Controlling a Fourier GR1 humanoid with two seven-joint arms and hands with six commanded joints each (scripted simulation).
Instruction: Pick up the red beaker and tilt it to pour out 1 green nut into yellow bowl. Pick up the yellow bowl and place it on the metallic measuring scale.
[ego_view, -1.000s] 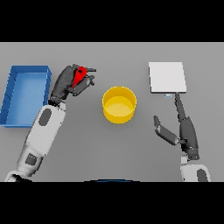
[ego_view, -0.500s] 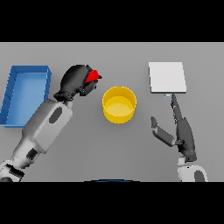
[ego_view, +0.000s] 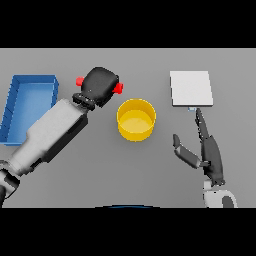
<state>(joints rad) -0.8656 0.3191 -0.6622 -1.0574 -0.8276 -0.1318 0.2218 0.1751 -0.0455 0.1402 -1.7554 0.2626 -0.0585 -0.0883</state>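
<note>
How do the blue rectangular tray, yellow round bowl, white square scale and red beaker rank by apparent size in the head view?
1. blue rectangular tray
2. white square scale and yellow round bowl, too alike to rank
3. red beaker, mostly hidden inside the left hand, so unsure

A blue tray (ego_view: 20, 107) sits on the grey table (ego_view: 100, 180), at its far left side.

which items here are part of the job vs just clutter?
Job:
- red beaker, gripped in the left hand, tipped beside the bowl
- yellow bowl, centre of the table
- metallic measuring scale, far right
- right hand, open, idle below the scale

Lying about:
- blue tray, far left
</note>
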